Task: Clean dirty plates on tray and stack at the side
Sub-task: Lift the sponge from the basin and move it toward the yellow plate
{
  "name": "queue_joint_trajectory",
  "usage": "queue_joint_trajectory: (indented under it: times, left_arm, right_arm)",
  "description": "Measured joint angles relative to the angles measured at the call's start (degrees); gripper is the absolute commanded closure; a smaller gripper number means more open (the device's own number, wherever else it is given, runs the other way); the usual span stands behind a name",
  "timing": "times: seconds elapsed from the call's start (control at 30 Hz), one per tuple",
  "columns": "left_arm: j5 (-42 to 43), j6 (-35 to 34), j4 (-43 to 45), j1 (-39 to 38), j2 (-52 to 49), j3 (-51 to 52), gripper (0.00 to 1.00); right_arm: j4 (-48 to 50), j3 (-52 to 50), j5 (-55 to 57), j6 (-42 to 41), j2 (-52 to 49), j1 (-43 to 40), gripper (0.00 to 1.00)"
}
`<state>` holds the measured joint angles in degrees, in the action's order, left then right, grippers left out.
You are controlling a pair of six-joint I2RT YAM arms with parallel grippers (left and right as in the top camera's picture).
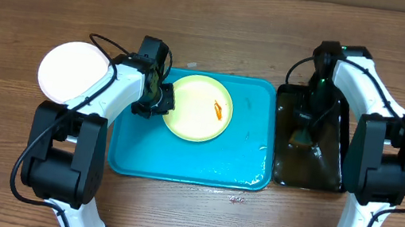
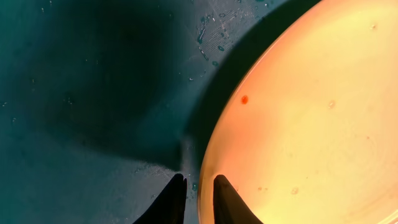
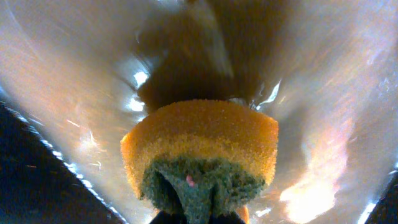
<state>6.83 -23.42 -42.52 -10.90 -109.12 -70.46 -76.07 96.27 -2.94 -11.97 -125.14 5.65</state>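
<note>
1. Turquoise tray (image 1: 186,167): lies at the centre of the frame on the wooden table (image 1: 216,19). Water droplets (image 2: 211,34) show on its surface in the left wrist view.

2. Pale yellow-green plate (image 1: 199,109): sits flat inside the tray, in its upper middle part. An orange smear (image 1: 220,110) marks the plate right of its centre. The left wrist view also shows a small red speck (image 2: 244,99) near the rim.

3. White plate (image 1: 72,71): rests on the table at the left of the frame, outside the tray and just beside its upper left corner.

4. Left gripper (image 1: 158,100): positioned at the left edge of the pale yellow-green plate. In the wrist view its two fingers (image 2: 174,199) stand close together at the bottom of the frame. The plate's rim passes between them, but they are still open around that rim.

5. Right gripper (image 1: 304,133): hangs low over the black tray (image 1: 331,169) at the right of the frame. That tray lies just beside the turquoise one and its surface looks wet and glossy.

6. Sponge (image 3: 199,155): yellow with a green scouring face, pinched and folded between the right gripper's fingers, which are pressed together on it. The fingertips are barely visible at the bottom edge of the wrist view.
</note>
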Motion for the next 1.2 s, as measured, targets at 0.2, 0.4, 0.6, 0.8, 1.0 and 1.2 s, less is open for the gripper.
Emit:
queue_joint_trajectory:
  times: [0.2, 0.4, 0.6, 0.8, 1.0, 1.2]
  left_arm:
    - [0.0, 0.0, 0.0, 0.0, 0.0, 0.0, 0.73]
    - [0.0, 0.2, 0.0, 0.0, 0.0, 0.0, 0.73]
    - [-0.6, 0.3, 1.7, 0.0, 0.0, 0.0, 0.96]
    - [0.5, 0.9, 0.5, 0.0, 0.0, 0.0, 0.83]
    - [4.8, 0.3, -2.7, 0.0, 0.0, 0.0, 0.79]
    - [5.2, -0.3, -0.5, 0.0, 0.0, 0.0, 0.96]
  right_arm:
    - [0.9, 0.2, 3.6, -0.1, 6.9, 0.7, 0.96]
    - [0.1, 1.2, 7.1, 0.0, 14.8, 2.5, 0.96]
    - [-1.2, 1.5, 8.3, -0.1, 15.1, 2.7, 0.96]
    - [-1.7, 1.5, 8.5, 0.0, 15.1, 2.7, 0.96]
    - [-1.7, 1.5, 9.7, 0.0, 15.1, 2.7, 0.96]
    - [-1.5, 1.5, 10.1, 2.0, 15.1, 2.7, 0.96]
